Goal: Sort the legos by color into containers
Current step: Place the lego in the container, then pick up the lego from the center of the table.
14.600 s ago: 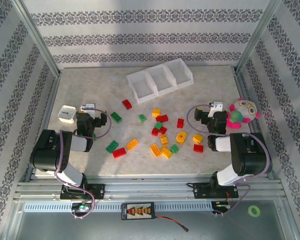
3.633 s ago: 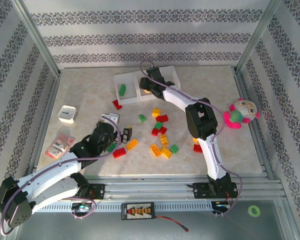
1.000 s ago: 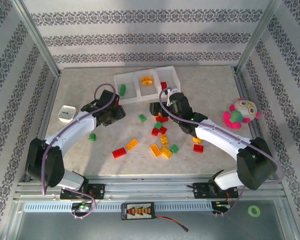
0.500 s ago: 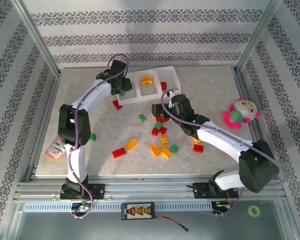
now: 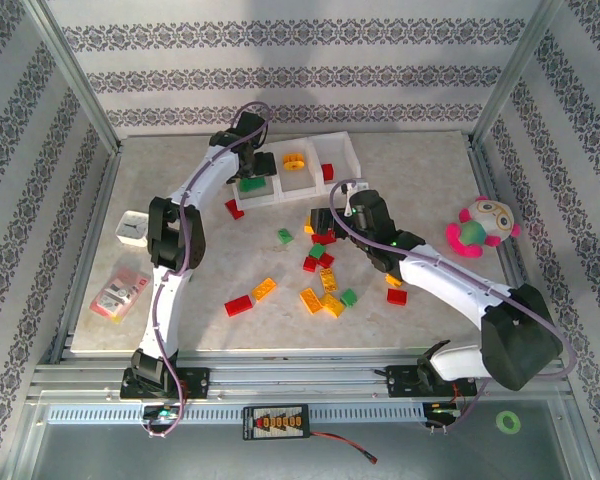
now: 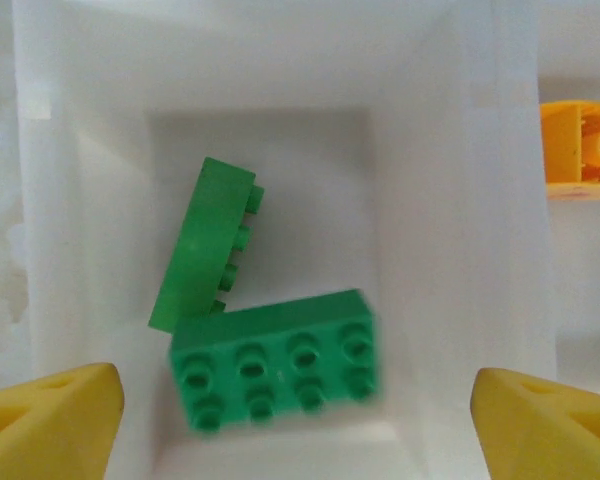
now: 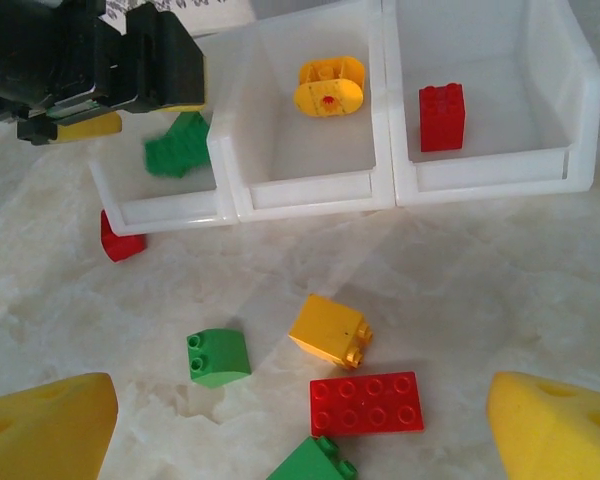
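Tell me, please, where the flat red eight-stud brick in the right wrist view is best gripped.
Probably across its two long sides, on its right half there, coming straight down. The red brick lies flat, studs up, so those walls stand upright and parallel. A yellow-orange brick and a green brick crowd its left end.

plush toy [image 5: 477,226], white box [image 5: 132,228], pink packet [image 5: 118,296]

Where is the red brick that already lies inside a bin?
In the right wrist view the red brick stands in the rightmost bin of the row, next to the middle bin holding a yellow round piece.
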